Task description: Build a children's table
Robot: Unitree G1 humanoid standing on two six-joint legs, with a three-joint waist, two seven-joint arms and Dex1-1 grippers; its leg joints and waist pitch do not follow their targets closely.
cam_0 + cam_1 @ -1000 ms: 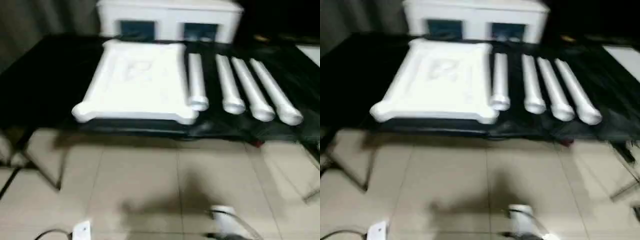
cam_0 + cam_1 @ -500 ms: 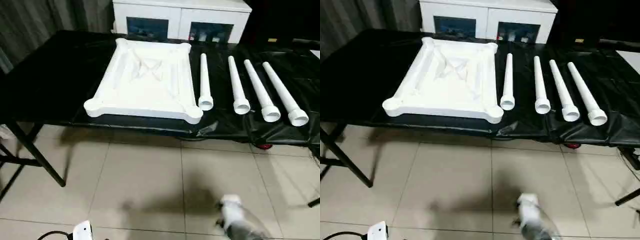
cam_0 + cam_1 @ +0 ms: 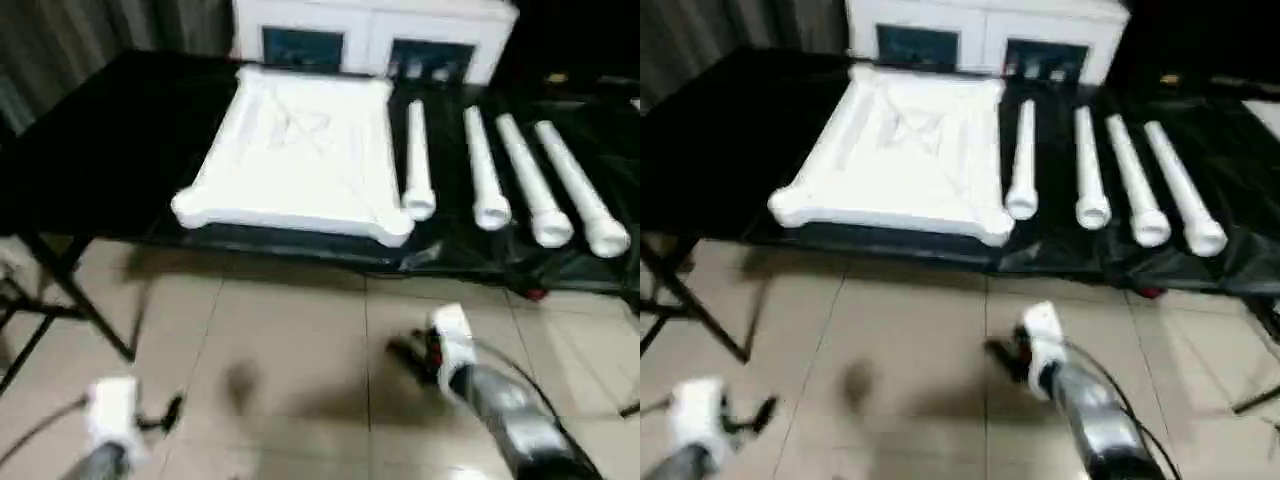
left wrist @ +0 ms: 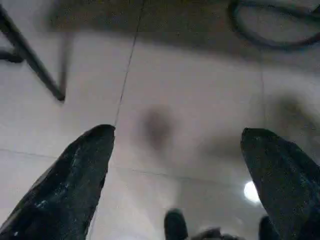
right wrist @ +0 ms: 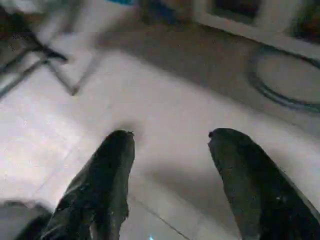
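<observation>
- Left eye view: large black-covered table (image 3: 90, 150), landmark for everything below.
- On it, toward its middle, white top (image 3: 300, 150), ribbed underside up, corner sockets bare.
- On it too, beside the top on the robot's right, four legs (image 3: 417, 165) in a row, none fitted; assembly apparently not begun, all four insertions left.
- Short of the table, over floor tiles: left gripper (image 4: 175, 165) spread and grasping nothing; right gripper (image 5: 172, 170) likewise released.

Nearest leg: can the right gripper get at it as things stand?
Probably yes. The right gripper is open and low over the floor tiles, short of the black table. The nearest leg lies bare beside the tabletop, nothing between them.
</observation>
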